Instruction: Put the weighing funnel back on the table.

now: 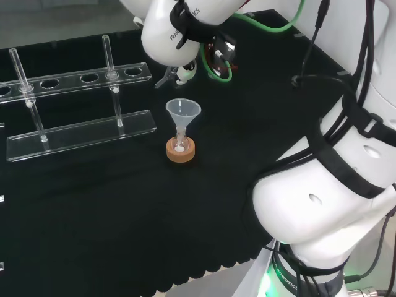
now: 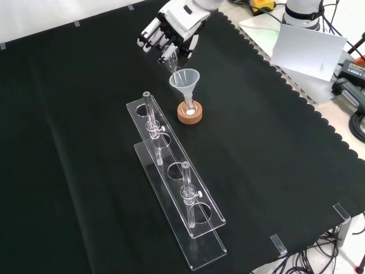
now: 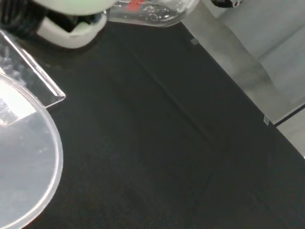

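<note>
Covered in black cloth (image 2: 68, 142), scalloped along the edge, bearing a clear tube rack (image 2: 202, 242). Hovers with the hand (image 2: 171, 23) curled, just above the funnel (image 2: 184, 79) on its cork ring (image 2: 190, 116). Clasps the weighing funnel (image 2: 170, 57) aloft, stem tipped downward.

Arm links (image 1: 322, 204): glossy white, bulbous, rounded. Black straps (image 1: 349, 170) band lower link. Black cables (image 1: 366, 37) run alongside. Green cable (image 1: 276, 29) loops near wrist. Base (image 1: 272, 281) glows green. Hand (image 2: 178, 21): white shells over black frame.
</note>
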Controlling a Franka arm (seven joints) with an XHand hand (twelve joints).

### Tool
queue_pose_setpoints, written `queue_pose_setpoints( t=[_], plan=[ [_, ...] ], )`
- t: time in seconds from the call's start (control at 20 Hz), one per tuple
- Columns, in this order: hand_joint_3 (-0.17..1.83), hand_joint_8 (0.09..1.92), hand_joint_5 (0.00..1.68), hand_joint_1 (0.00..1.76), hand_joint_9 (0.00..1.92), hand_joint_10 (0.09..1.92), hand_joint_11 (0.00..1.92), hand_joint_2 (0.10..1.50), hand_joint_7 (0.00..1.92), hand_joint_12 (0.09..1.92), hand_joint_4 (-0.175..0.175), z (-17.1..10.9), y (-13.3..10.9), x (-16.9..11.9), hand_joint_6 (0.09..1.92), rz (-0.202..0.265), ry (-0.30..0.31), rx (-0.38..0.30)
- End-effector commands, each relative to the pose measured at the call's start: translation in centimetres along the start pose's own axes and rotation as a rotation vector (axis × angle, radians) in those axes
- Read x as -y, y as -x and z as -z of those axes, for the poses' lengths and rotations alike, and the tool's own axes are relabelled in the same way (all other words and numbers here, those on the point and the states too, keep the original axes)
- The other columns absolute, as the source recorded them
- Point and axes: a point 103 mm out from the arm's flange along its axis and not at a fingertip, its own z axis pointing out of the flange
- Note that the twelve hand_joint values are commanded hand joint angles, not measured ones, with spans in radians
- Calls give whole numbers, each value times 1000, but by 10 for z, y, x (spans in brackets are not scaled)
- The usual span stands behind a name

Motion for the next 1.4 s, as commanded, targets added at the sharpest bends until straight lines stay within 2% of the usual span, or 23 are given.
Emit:
queue_pose_setpoints(
  t=[0.05, 0.7, 1.1, 1.4],
  plan=[
    [762, 87, 1261, 1107, 1193, 143, 302, 608, 1723, 1345, 175, -31, 21, 11, 737, -91, 4, -97],
    [765, 87, 1264, 1108, 1203, 143, 313, 605, 1728, 1339, 175, -77, 79, 15, 734, -279, 54, -216],
    [766, 87, 1266, 1109, 1205, 142, 317, 604, 1728, 1336, 175, -124, 105, 15, 731, -381, 63, -285],
    [766, 87, 1267, 1110, 1206, 141, 319, 603, 1728, 1334, 175, -161, 115, 13, 728, -422, 44, -330]
  ],
)
